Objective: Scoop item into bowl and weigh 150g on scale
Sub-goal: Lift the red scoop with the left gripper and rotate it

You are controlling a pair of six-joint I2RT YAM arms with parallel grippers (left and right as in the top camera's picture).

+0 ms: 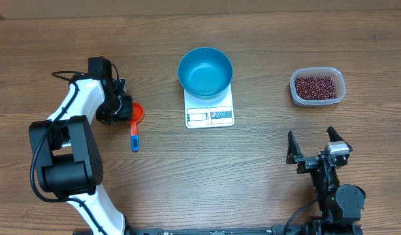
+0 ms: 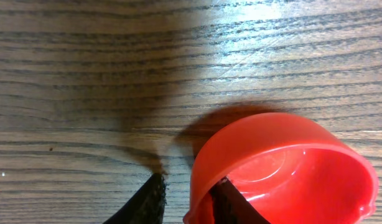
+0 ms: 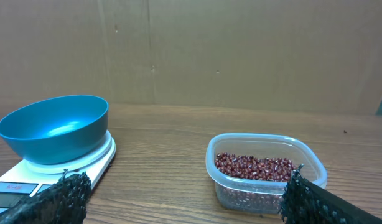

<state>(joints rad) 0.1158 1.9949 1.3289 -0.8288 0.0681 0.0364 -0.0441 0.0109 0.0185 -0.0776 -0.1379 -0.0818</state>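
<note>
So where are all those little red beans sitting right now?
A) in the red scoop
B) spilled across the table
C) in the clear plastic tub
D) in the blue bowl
C: the beans all lie inside the clear tub, while the blue bowl on the scale and the red scoop show bare insides.

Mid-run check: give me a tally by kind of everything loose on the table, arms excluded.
Blue bowl: 1
White scale: 1
Clear container of beans: 1
Red scoop with blue handle: 1
Total: 4
</note>
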